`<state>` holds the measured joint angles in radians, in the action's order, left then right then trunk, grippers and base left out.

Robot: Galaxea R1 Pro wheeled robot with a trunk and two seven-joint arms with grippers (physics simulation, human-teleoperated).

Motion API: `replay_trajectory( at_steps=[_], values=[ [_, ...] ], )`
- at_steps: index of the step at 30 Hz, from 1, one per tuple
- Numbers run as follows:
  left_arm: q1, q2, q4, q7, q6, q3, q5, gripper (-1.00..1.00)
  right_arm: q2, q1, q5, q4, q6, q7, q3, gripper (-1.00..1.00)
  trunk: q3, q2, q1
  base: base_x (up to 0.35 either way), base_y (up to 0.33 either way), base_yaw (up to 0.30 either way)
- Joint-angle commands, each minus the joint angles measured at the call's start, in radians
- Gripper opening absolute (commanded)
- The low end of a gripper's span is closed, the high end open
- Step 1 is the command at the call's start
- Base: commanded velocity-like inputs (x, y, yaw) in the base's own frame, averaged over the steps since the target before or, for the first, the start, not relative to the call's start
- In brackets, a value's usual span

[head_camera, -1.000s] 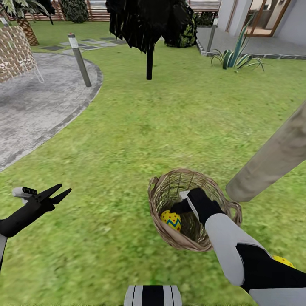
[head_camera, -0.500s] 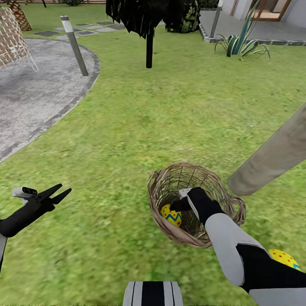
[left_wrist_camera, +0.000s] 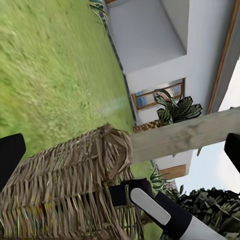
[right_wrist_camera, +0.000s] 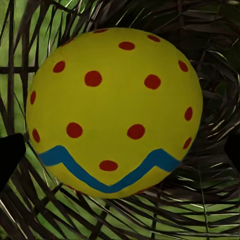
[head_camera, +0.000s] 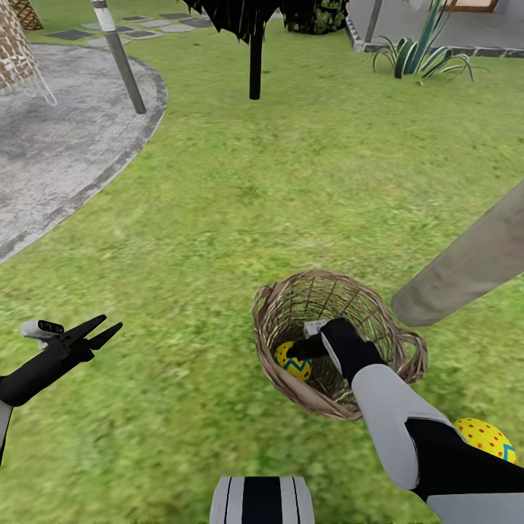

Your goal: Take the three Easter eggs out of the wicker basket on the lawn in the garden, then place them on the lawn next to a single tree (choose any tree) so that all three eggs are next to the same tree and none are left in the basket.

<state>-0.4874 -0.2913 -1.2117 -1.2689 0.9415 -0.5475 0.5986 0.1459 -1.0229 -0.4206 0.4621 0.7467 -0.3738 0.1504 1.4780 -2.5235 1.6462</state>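
The wicker basket (head_camera: 271,320) sits on the lawn (head_camera: 218,218) close to the pale tree trunk (head_camera: 466,266). One yellow Easter egg (head_camera: 295,363) with a blue zigzag lies inside it. My right gripper (head_camera: 297,352) reaches down into the basket and stands open. In the right wrist view that egg (right_wrist_camera: 115,110) sits between the dark fingertips (right_wrist_camera: 10,155), which are apart from it. A second egg (head_camera: 486,439) rests on the grass beside my right arm, near the trunk. A third egg is hidden. My left gripper (head_camera: 102,331) hangs open over the grass to the left, holding nothing.
A grey paved path (head_camera: 58,145) curves at the far left with a bollard (head_camera: 120,58) at its edge. A thin black-trunked tree (head_camera: 255,58) stands ahead, and a spiky plant (head_camera: 426,54) grows by the house paving. The left wrist view holds the basket (left_wrist_camera: 65,185) and trunk (left_wrist_camera: 185,135).
The head camera has tilted down, so the whole scene slid up the picture and more of the egg on the grass shows. My right gripper has sunk closer to the egg in the basket.
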Motion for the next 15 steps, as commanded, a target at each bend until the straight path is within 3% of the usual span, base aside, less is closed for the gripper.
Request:
replay_trajectory(
  at_steps=[1, 10, 15],
  values=[
    [0.000, 0.000, 0.000, -0.001, 0.008, 0.000, 0.003, 1.00, 0.001, 0.000, -0.010, 0.006, 0.003, -0.007, 0.008, 1.00, 0.005, -0.001, 0.000, 0.000, 0.000, 0.000],
    [0.000, 0.000, 0.001, -0.001, 0.007, 0.001, 0.003, 1.00, 0.001, -0.001, -0.010, 0.025, 0.001, -0.007, 0.006, 1.00, 0.020, -0.001, 0.002, 0.000, 0.000, 0.000],
    [0.000, 0.000, 0.001, -0.001, 0.005, 0.001, 0.003, 1.00, 0.002, 0.000, -0.010, 0.021, -0.035, -0.007, 0.003, 1.00, 0.028, -0.002, 0.003, 0.000, 0.000, 0.000]
  ],
)
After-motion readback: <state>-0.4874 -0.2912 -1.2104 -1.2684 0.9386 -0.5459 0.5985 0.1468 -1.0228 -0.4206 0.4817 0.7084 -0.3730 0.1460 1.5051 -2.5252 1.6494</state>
